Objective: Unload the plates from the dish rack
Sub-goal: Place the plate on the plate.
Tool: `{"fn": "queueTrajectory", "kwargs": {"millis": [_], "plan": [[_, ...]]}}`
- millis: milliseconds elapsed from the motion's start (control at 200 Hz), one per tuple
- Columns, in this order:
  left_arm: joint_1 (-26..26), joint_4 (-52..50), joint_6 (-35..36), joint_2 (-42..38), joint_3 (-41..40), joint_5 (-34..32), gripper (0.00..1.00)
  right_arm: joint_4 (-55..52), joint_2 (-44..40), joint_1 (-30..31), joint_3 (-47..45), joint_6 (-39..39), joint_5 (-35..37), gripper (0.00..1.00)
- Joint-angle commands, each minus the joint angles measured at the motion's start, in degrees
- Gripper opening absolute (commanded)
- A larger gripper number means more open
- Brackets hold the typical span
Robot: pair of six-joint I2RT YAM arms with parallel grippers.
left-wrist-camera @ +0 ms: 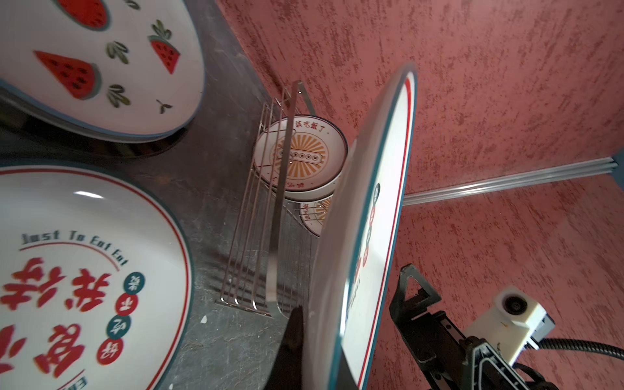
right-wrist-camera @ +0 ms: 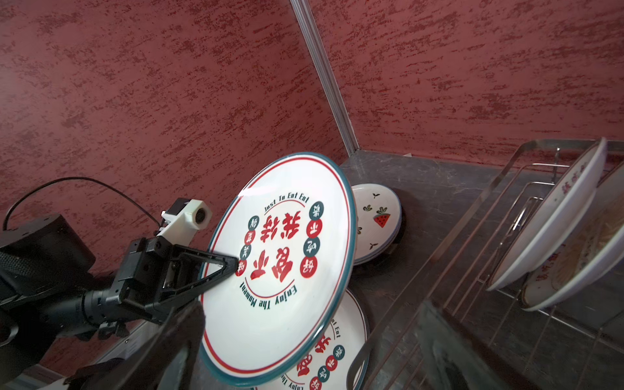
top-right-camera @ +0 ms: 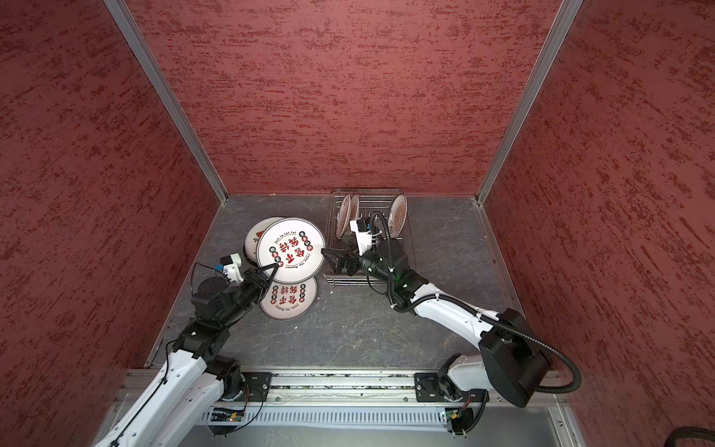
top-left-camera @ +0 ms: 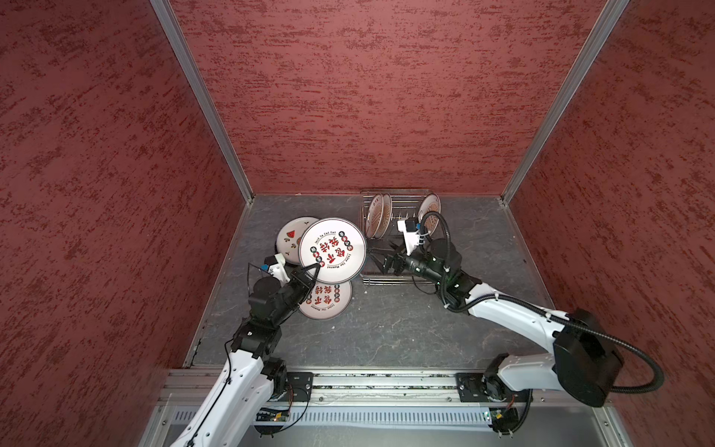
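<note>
While the left claw point(top-left-camera: 316, 268) pinches the near rim of the red-character plate point(top-left-camera: 332, 249), tilted up off the bench point(top-left-camera: 387, 329), the right claw point(top-left-camera: 377, 260) stands wide and empty just beside that plate's far edge, with the dish rack point(top-left-camera: 398, 283) under it. A second red-character plate point(top-left-camera: 329, 305) lies flat under the left claw, the watermelon plate point(top-left-camera: 289, 235) beyond.

Left wrist: held plate edge-on, and past it the rack with sunburst plates point(left-wrist-camera: 300, 155) upright.

Right wrist: left claw clamped on the rim. Two sunburst plates lean in the rack beside the right claw.
</note>
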Motion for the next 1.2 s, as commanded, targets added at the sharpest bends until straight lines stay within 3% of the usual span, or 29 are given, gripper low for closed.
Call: {"fn": "queueTrajectory", "kwargs": {"millis": [0,185,586,837,1192], "plan": [[2.2,-5.3,-2.0,-2.2,-0.1,3.0,0.0,-2.6,1.3,2.2,3.8,-3.7,5.1,0.99],[5.2,-9.4,-2.2,-3.3,-0.8,5.8,0.0,-6.3,5.6,5.3,8.3,-6.6,7.7,0.99],[6.3,-16.8,-5.2,-2.4,-2.7,1.5,0.0,-17.5,17.4,10.4,20.8,-11.0,15.4,0.99],[6.3,-16.5,-5.3,-1.4,-3.9,0.9,0.0,-17.7,19.5,10.7,21.9,-12.6,8.6,0.99],[6.4,-18.1,-3.0,-1.3,-5.7,0.0,0.0,-19.0,21.2,10.8,23.4,-13.0,8.8,0.99]]}}
